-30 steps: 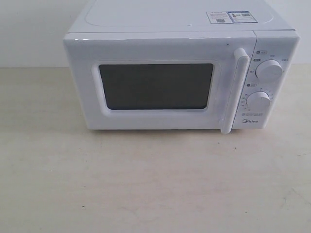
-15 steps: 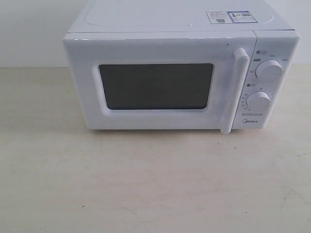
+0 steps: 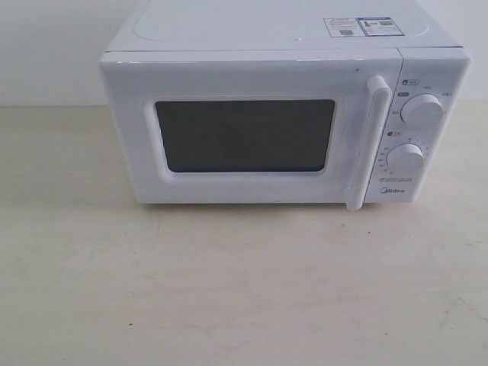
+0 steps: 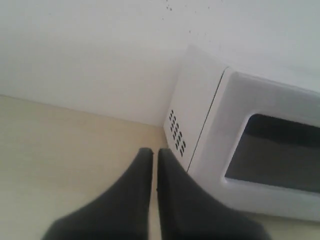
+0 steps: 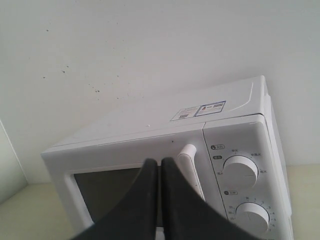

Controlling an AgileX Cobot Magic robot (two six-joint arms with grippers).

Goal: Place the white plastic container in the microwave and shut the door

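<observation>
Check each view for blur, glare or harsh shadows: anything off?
Exterior view: sharp, evenly lit, faint shadow under the microwave. Left wrist view: soft and hazy, the left gripper a dark blur. Right wrist view: right gripper blurred too, knobs behind it fairly clear.

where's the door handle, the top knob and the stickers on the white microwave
vertical white bar handle (image 3: 371, 141), exterior view, middle of the bar
upper round white knob (image 3: 422, 110), exterior view, centre of its face
small printed stickers (image 3: 379, 26), exterior view, the right-hand one
</observation>
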